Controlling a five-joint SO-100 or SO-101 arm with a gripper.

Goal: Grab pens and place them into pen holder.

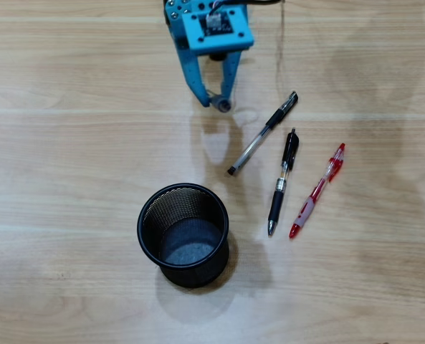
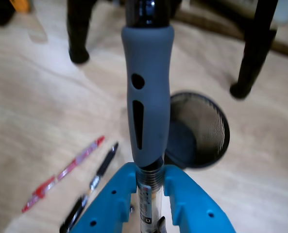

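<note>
My blue gripper [image 1: 213, 99] is at the top of the overhead view, shut on a pen with a grey rubber grip [image 2: 148, 97] and a clear barrel. In the wrist view the pen stands up between the jaws of the gripper [image 2: 149, 171], and its grey end shows in the overhead view [image 1: 223, 106]. The black mesh pen holder [image 1: 183, 233] stands upright below the gripper, apart from it; it also shows in the wrist view [image 2: 202, 127]. Three pens lie on the table to the right: a clear one with black ends [image 1: 262, 134], a black one [image 1: 282, 183] and a red one [image 1: 317, 191].
The table is light wood [image 1: 69, 143]. In the wrist view the red pen [image 2: 63, 172] and the black pen [image 2: 104, 165] lie at the lower left, and the dark legs [image 2: 78, 29] of a stand rest on the far side of the table.
</note>
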